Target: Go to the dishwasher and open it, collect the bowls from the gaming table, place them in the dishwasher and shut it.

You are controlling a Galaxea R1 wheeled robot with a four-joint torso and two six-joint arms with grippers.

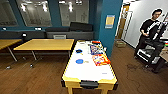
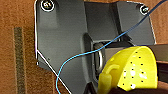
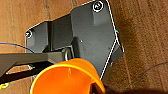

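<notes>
A: In the head view, where do the task's things lie?

B: The long white-topped gaming tabletop with its yellow wooden frame (image 1: 87, 71) stands straight ahead on the brown wood floor (image 1: 37, 77). Two small round blue bowls (image 1: 79, 61) rest on its left half, one near the middle, the other farther back. Colourful board-game boxes (image 1: 100, 59) lie along its right side. A yellow-topped table (image 1: 46, 44) sits just to the left behind it, beside a teal wall column (image 1: 108, 27). At far right stands a person in dark clothes (image 1: 150, 30) with a control rig.

A: And the left wrist view?

B: A yellow perforated plastic cup-shaped piece with a small handle (image 2: 130, 71) sits close before the dark robot plate, above the wood floor, and a thin blue cable (image 2: 82, 53) crosses it. Whether the left tool is parted or closed cannot be told.

A: The right wrist view?

B: A round orange plastic cup-like piece (image 3: 67, 78) shows below the dark plate, over floorboards. The right tool's state cannot be told either.
</notes>
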